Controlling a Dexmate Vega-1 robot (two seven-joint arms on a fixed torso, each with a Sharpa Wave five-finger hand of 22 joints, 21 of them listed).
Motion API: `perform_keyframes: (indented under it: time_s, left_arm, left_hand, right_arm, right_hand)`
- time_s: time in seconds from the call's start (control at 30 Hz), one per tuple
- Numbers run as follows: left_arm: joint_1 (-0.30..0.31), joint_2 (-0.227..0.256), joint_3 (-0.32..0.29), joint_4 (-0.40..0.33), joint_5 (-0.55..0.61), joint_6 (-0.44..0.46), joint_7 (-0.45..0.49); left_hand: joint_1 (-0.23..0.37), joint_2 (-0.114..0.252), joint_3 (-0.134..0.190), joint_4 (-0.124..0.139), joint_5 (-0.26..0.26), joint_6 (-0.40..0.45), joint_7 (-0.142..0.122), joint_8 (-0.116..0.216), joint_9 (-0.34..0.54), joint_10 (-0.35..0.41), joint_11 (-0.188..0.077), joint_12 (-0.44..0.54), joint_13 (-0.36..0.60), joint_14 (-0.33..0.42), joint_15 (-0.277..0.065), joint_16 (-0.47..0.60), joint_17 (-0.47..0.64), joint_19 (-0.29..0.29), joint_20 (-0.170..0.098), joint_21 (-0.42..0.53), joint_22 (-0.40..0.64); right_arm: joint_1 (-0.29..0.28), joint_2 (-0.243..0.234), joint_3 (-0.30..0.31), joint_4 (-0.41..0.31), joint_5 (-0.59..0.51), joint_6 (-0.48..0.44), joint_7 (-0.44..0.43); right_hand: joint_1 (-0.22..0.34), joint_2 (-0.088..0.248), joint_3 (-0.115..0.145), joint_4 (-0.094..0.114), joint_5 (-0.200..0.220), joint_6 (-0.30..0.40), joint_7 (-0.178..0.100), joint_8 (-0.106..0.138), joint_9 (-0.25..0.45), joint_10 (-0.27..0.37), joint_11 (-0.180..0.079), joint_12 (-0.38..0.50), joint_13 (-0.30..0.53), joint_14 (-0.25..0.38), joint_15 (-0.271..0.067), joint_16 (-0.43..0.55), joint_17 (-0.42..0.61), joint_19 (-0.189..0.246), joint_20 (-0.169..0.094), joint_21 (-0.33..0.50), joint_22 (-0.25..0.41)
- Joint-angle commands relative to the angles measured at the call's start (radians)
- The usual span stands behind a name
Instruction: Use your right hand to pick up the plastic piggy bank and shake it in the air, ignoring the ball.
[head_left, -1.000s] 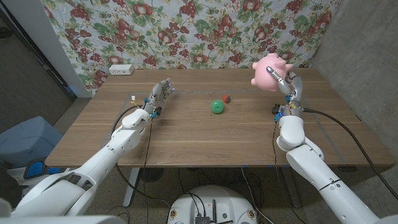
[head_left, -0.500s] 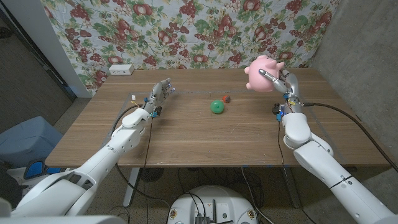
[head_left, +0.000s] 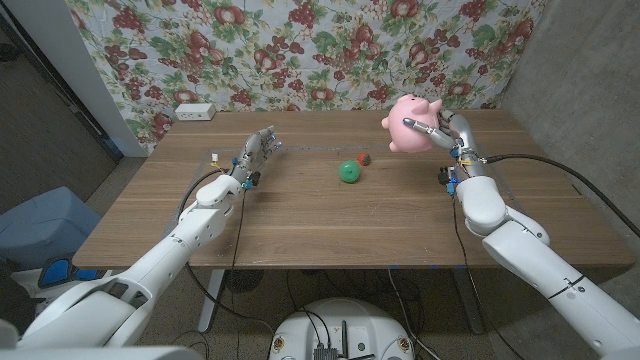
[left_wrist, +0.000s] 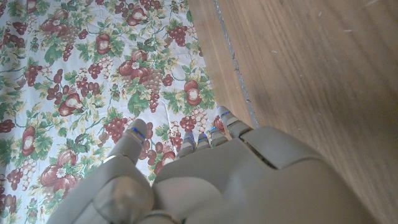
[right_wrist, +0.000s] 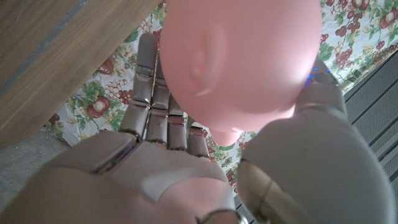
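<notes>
My right hand (head_left: 447, 134) holds the pink plastic piggy bank (head_left: 408, 110) in the air above the table's far right part. The right wrist view shows the pig's smooth pink body (right_wrist: 239, 59) up close, pressed against the fingers (right_wrist: 155, 106) of my right hand (right_wrist: 186, 174). A green ball (head_left: 349, 172) lies on the wooden table (head_left: 300, 220) near the middle, with a small red-brown thing (head_left: 364, 157) just behind it. My left hand (head_left: 252, 156) stays at the table's far left, fingers apart, holding nothing. In the left wrist view its fingers (left_wrist: 186, 140) reach toward the floral cloth.
A floral cloth (head_left: 300, 50) hangs behind the table. A white box (head_left: 195, 111) sits at the far left corner. A small pale object (head_left: 214, 157) lies beside my left hand. A blue bin (head_left: 45, 225) stands on the floor at the left.
My right hand has carried the piggy bank leftward and slightly down in the air. The left arm and the ball have stayed put.
</notes>
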Motion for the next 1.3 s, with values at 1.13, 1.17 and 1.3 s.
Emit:
perform_keyframes:
  time_s: [1.13,1.17,1.3]
  left_arm:
    - [0.003,0.014,0.007,-0.040,0.010,0.021,0.009]
    - [0.003,0.013,0.007,-0.039,0.009,0.021,0.008]
    - [0.000,0.013,0.009,-0.036,0.009,0.023,0.004]
  left_hand:
    - [0.015,0.061,-0.002,0.000,-0.003,0.012,-0.001,0.002,0.005,0.001,0.006,-0.001,0.003,-0.001,0.005,-0.002,0.002,0.011,-0.001,-0.006,0.005]
    - [0.015,0.061,-0.002,0.000,-0.003,0.012,-0.001,0.002,0.005,0.001,0.007,-0.001,0.003,-0.001,0.005,-0.002,0.002,0.011,-0.001,-0.006,0.005]
    - [0.015,0.061,-0.002,0.000,-0.003,0.012,-0.001,0.002,0.005,0.001,0.006,-0.001,0.003,-0.001,0.004,-0.002,0.002,0.011,-0.001,-0.006,0.005]
  right_arm:
    - [0.014,-0.162,-0.095,-0.148,-0.247,-0.198,0.114]
    - [0.016,-0.162,-0.098,-0.150,-0.251,-0.200,0.116]
    - [0.024,-0.171,-0.112,-0.157,-0.272,-0.217,0.134]
  right_hand:
    - [0.119,0.281,0.253,0.002,0.082,0.444,-0.121,0.003,0.209,0.347,-0.334,0.001,0.304,0.328,-0.448,0.028,0.542,-0.113,-0.119,0.003,0.001]
    - [0.120,0.281,0.251,0.002,0.081,0.444,-0.122,0.004,0.210,0.348,-0.334,0.000,0.303,0.330,-0.448,0.026,0.535,-0.114,-0.118,0.003,0.001]
    - [0.119,0.281,0.252,0.002,0.081,0.446,-0.122,0.003,0.207,0.347,-0.332,0.000,0.306,0.329,-0.449,0.026,0.537,-0.114,-0.118,0.003,0.001]
